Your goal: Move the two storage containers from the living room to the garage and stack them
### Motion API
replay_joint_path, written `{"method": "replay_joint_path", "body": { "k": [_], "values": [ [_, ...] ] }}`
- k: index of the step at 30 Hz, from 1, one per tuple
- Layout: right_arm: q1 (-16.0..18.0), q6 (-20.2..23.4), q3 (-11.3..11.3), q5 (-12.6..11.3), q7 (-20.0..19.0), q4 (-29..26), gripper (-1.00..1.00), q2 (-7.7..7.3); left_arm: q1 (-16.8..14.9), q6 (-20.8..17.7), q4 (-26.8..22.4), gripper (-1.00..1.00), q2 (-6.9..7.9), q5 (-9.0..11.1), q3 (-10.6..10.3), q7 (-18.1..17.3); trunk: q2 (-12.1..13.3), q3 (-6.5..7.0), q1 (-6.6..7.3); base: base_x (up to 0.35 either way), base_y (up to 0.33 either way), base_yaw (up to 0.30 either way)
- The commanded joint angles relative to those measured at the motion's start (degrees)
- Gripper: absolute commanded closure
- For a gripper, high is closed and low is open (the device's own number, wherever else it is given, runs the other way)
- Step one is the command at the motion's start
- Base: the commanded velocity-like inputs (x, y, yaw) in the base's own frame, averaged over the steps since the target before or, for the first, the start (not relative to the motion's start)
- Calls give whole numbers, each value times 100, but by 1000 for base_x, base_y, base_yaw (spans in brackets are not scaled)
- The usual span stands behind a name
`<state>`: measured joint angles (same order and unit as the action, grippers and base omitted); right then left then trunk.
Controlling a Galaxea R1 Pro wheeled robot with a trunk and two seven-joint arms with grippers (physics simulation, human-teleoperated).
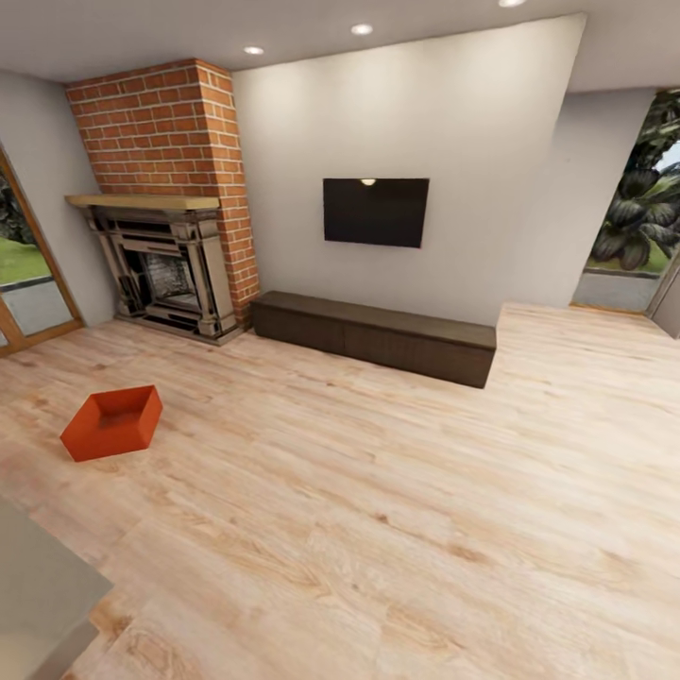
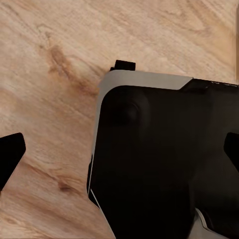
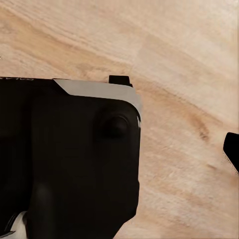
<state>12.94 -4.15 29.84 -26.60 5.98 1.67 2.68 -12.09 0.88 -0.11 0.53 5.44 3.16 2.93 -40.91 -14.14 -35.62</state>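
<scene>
You're in the living room, and one storage container [image 1: 113, 421] sits open side up on the light wood plank floor [image 1: 378, 510], out in front of the brick fireplace [image 1: 168, 198] and well off to your left. A black TV [image 1: 376, 212] hangs above a long dark cabinet [image 1: 373, 335]. Your left tool [image 2: 119, 152] has its fingertips spread wide, holding nothing, over the robot's black base [image 2: 164, 159]. For the right tool [image 3: 119, 154] I can only spot one fingertip, so can't tell.

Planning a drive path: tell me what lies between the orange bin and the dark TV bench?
In the head view, just bare light wood plank floor lies between the orange bin and the dark TV bench; nothing stands on that stretch.
</scene>
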Motion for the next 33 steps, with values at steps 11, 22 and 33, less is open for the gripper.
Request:
{"method": "replay_joint_path", "body": {
  "k": [11,22,33],
  "values": [
    [7,-25,48,-56,8,18,-100,5,-4,9,2,-100,0,45,27,1,-6,-7,-4,325,0,0],
    [7,-33,48,-56,8,18,-100,5,-4,9,1,-100,0,45,27,1,-6,-7,-4,325,0,191],
    [7,-33,47,-56,8,18,-100,5,-4,9,2,-100,0,45,27,0,-6,-7,-4,325,0,91]
  ]
}}
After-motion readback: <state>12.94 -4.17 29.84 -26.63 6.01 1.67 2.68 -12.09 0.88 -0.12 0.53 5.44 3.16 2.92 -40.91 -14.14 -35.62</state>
